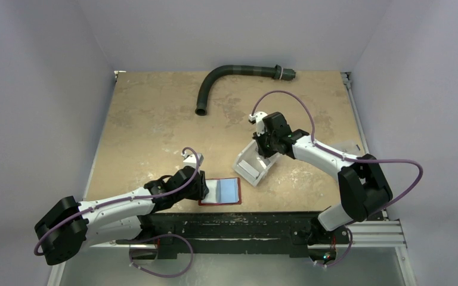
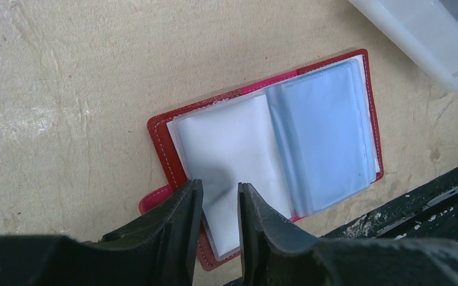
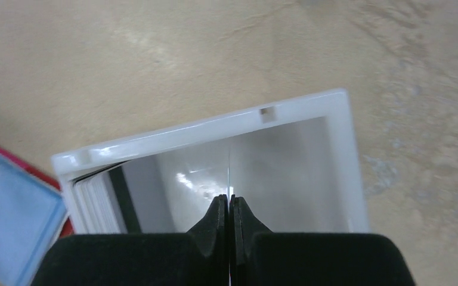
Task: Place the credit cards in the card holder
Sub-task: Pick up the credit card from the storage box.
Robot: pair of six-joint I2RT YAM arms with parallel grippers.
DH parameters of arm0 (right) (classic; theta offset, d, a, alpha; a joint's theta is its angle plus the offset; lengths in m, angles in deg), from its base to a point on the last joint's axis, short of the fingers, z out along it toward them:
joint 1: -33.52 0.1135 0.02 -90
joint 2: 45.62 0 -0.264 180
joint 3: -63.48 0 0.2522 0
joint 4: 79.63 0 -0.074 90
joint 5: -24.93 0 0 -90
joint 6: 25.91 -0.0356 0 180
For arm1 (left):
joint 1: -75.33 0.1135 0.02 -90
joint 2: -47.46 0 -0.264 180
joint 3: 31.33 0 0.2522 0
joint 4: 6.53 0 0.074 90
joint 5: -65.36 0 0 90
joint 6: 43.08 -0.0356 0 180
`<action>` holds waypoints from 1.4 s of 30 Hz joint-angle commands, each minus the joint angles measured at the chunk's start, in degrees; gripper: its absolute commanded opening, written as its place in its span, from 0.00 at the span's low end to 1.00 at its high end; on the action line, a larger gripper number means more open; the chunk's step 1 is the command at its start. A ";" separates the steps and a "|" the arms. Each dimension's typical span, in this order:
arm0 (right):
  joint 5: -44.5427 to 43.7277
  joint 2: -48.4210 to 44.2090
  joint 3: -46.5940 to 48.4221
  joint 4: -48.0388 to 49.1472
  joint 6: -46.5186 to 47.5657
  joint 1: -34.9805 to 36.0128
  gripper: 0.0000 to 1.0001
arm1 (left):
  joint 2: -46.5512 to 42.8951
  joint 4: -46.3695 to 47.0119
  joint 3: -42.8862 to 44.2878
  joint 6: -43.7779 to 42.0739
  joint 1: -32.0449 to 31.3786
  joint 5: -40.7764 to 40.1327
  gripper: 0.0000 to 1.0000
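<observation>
On the table (image 1: 155, 119), each arm has its own job. Right of centre sits the white bin (image 3: 214, 128), its open mouth facing the right gripper (image 3: 228, 199). The wallet (image 2: 162, 156) lies spread flat by the near edge, just beside the bin, with its clear sleeves up for loading. The left gripper (image 2: 220, 187) has its fingers slightly parted and its tips on the left sleeve page, probably to pin the wallet open. Cards (image 3: 95, 202) stand stacked against the bin's left wall. Inside the bin, the right fingers are pressed together on what looks like one card (image 3: 229, 173), seen edge-on and likely about to be lifted out.
</observation>
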 commanded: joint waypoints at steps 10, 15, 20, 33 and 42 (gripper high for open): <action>-29.66 5.27 2.54 2.43 -1.47 0.06 0.00 | -0.15 0.28 2.73 0.55 0.39 0.76 0.33; -36.01 6.74 2.78 5.54 2.51 -0.04 0.00 | -0.28 -0.16 3.16 0.24 0.47 0.55 0.33; -41.24 7.80 3.88 8.57 7.54 -0.74 0.00 | -0.57 -1.14 3.64 -0.18 0.48 0.85 0.33; -39.75 0.68 14.99 -8.72 0.96 1.00 0.00 | -3.36 -4.16 7.74 -0.31 1.22 5.68 0.48; -21.09 -15.06 17.92 -19.24 -14.44 2.41 0.00 | -8.31 -7.49 13.19 -0.61 3.15 11.58 0.64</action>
